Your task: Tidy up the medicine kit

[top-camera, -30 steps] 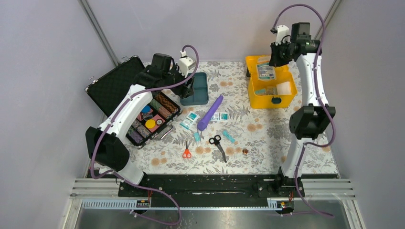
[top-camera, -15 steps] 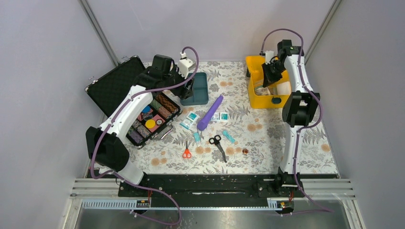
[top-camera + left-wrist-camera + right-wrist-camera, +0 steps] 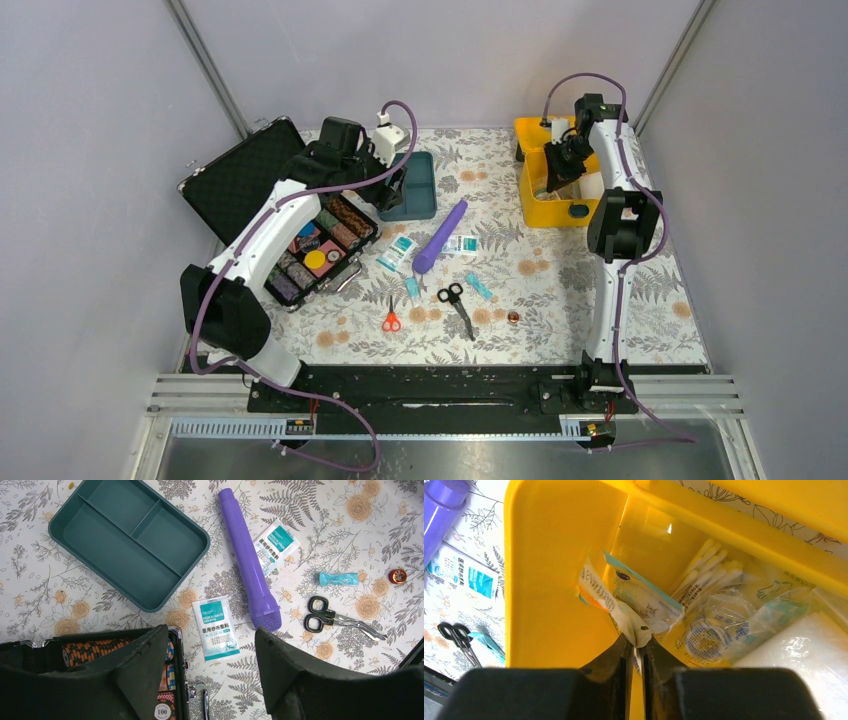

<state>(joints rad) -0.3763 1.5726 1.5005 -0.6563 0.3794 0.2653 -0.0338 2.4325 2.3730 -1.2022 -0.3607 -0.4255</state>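
The yellow medicine kit (image 3: 545, 212) stands open at the back right, with bagged supplies inside. My right gripper (image 3: 557, 170) is down inside it. In the right wrist view the gripper (image 3: 638, 642) is shut on the corner of a white packet (image 3: 606, 600) that leans on the kit's yellow wall (image 3: 549, 570). The kit's teal divided tray (image 3: 418, 195) lies empty on the table, also seen in the left wrist view (image 3: 115, 545). My left gripper (image 3: 390, 188) is open and empty (image 3: 211, 630), hovering above a gauze packet (image 3: 220, 627) beside the tray.
A black case of colourful rolls (image 3: 310, 250) lies open at the left. Loose on the floral cloth are a purple torch (image 3: 440, 235), a second gauze packet (image 3: 276, 546), black scissors (image 3: 456, 303), red scissors (image 3: 391, 318), teal wrappers (image 3: 478, 287) and a small copper disc (image 3: 513, 317).
My right arm has folded down, bringing the gripper from high above the kit into it. The left arm has not moved.
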